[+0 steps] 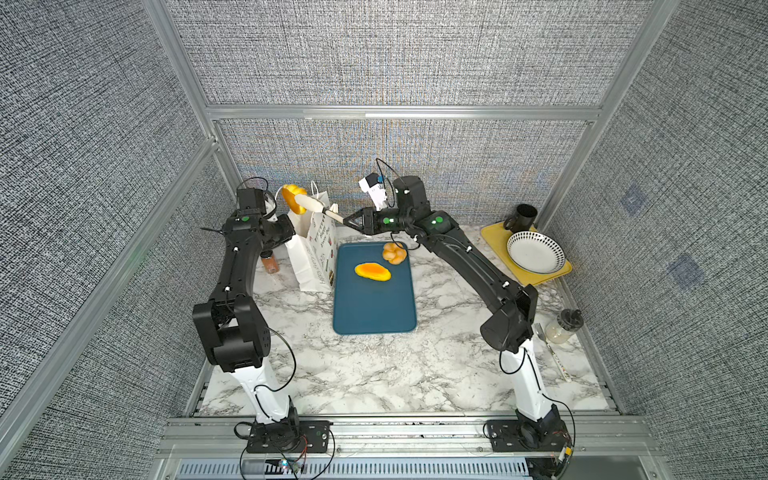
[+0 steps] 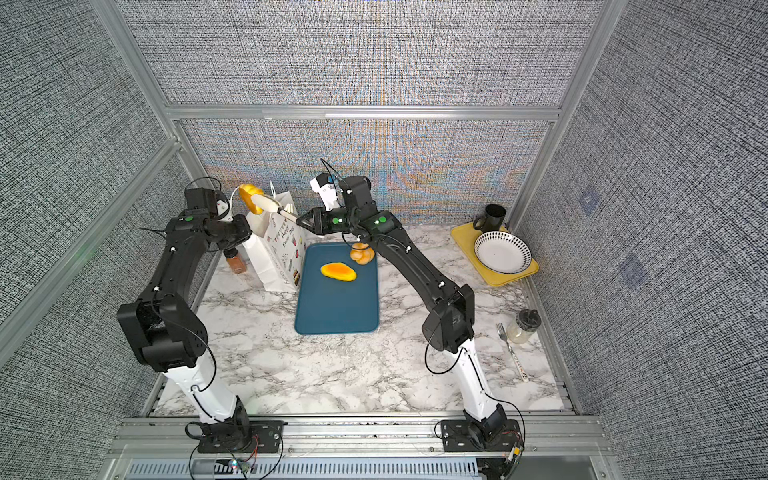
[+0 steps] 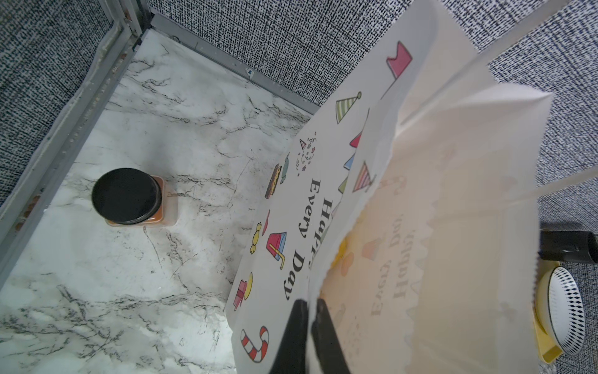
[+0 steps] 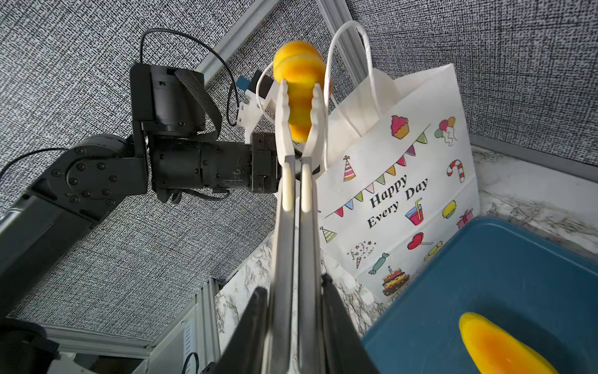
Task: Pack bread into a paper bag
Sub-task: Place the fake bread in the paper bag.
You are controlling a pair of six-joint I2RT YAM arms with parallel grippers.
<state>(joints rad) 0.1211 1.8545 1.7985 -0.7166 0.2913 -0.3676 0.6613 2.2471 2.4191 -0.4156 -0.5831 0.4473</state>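
The white paper bag (image 1: 312, 255) (image 2: 275, 259) stands left of the blue tray (image 1: 374, 307). My left gripper (image 3: 310, 304) is shut on the paper bag's rim (image 3: 326, 278), one finger outside and one inside. My right gripper (image 4: 293, 288) is shut on a pair of pale tongs (image 4: 291, 226) (image 1: 323, 208). The tongs clamp a glossy orange-yellow bread (image 4: 299, 97) (image 1: 294, 198) (image 2: 252, 197) above the bag's mouth, between its cord handles. On the tray lie an orange-yellow oval (image 1: 372, 272) (image 4: 498, 349) and a pale knotted roll (image 1: 394, 252).
A black-lidded spice jar (image 3: 129, 197) (image 1: 271, 263) stands left of the bag by the wall. At the back right a yellow tray (image 1: 494, 237) holds a patterned bowl (image 1: 535, 251) and a black mug (image 1: 521, 217). A small bottle (image 1: 563, 326) and a fork (image 1: 550, 349) lie at the right edge.
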